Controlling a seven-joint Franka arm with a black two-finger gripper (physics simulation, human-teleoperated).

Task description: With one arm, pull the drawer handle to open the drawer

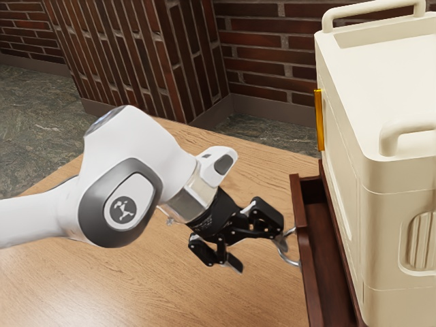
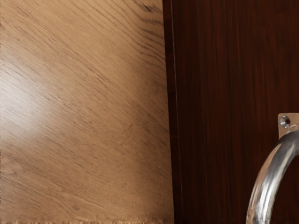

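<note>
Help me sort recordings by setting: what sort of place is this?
Probably an indoor room set up as a robot workspace, rendered in simulation: it has brick walls, a grey, stone-like floor and a wooden table.

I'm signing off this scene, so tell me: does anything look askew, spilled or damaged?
Nothing stands out. The drawer is partly open, which fits the task, and its metal handle looks undamaged.
</note>
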